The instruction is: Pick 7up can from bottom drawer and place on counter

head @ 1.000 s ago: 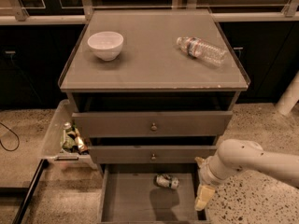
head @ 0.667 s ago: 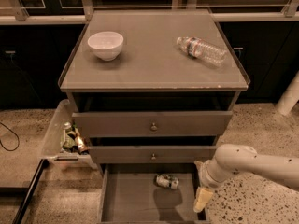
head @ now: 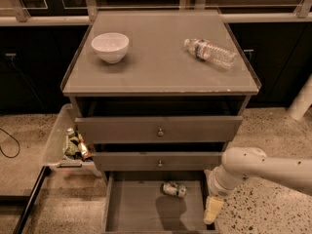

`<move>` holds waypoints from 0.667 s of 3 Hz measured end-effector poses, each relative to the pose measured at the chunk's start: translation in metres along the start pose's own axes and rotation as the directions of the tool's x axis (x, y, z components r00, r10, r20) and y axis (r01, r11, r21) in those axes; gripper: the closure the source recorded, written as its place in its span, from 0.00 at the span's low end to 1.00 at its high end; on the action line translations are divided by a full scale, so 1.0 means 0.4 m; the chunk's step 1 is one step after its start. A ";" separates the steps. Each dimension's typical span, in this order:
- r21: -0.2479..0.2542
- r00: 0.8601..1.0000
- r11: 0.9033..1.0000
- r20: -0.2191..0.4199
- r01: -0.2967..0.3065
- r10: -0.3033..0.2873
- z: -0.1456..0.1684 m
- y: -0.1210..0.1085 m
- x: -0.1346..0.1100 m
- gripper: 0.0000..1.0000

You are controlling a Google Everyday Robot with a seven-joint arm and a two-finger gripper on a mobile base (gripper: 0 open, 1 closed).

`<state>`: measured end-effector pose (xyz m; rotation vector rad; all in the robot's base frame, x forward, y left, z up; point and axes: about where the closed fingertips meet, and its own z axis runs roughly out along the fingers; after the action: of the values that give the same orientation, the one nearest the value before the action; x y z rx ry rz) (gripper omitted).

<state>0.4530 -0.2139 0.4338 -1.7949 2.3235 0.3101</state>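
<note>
The 7up can (head: 174, 189) lies on its side on the floor of the open bottom drawer (head: 131, 213), near its back. My gripper (head: 211, 210) hangs at the end of the white arm over the drawer's right edge, to the right of the can and a little nearer the front, apart from it. The counter (head: 161, 67) is the flat grey-brown top of the cabinet above.
A white bowl (head: 110, 47) stands at the counter's left and a clear plastic water bottle (head: 210, 52) lies at its right. The two upper drawers (head: 158, 129) stand slightly open. A clear bin (head: 68, 143) with several items sits left of the cabinet.
My arm and gripper have moved slightly down. The can has not moved.
</note>
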 end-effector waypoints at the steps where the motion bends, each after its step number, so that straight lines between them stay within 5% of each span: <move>1: -0.004 0.999 1.000 0.025 -0.026 0.026 0.042 0.000 0.009 0.00; 2: 0.016 0.990 0.998 0.127 -0.059 0.057 0.122 -0.028 0.012 0.00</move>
<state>0.4639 -0.2074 0.3850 -1.6502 2.2852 0.3959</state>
